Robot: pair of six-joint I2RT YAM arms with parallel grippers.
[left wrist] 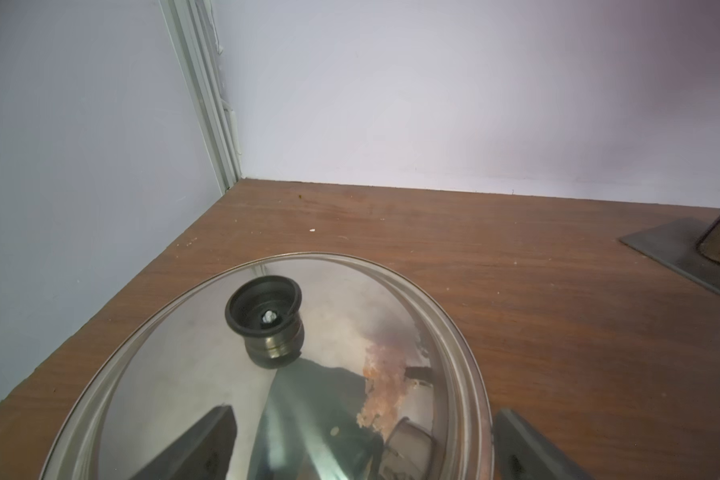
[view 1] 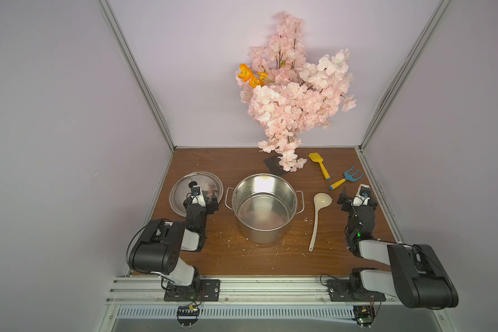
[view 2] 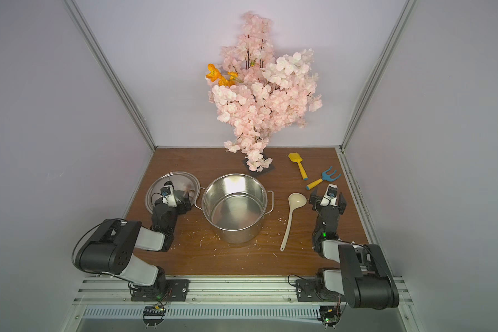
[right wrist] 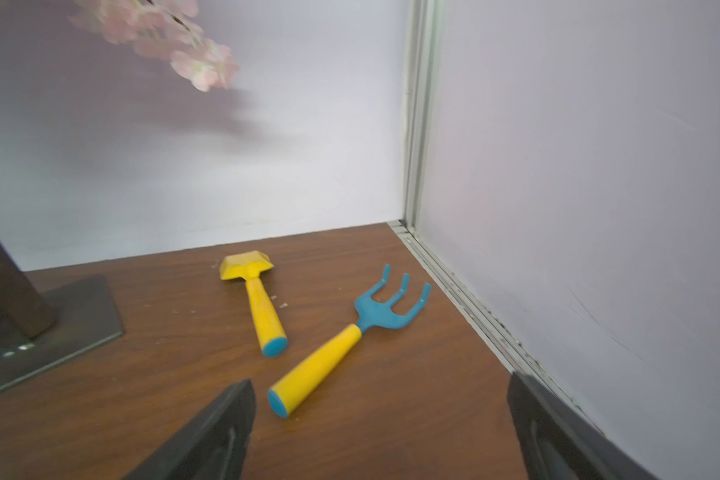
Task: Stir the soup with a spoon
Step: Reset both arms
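A large steel pot (view 1: 265, 209) (view 2: 236, 207) with two loop handles stands mid-table; no soup can be made out in it, only its shiny inside. The cream-white spoon (view 1: 316, 218) (view 2: 290, 220), a ladle, lies flat on the table right of the pot with its bowl toward the back. My right gripper (view 1: 357, 192) (view 2: 328, 192) (right wrist: 379, 384) hovers open and empty just right of the ladle's bowl, apart from it. My left gripper (view 1: 199, 198) (left wrist: 362, 415) hangs open and empty over the pot's lid (view 1: 184, 184) (left wrist: 175, 374), left of the pot.
A blue rake with a yellow handle (view 1: 345, 178) (right wrist: 350, 345) and a yellow shovel (view 1: 318, 165) (right wrist: 254, 299) lie just beyond my right gripper. A pink blossom tree (view 1: 293, 95) on a dark base plate (view 1: 272, 166) stands behind the pot. Walls enclose three sides.
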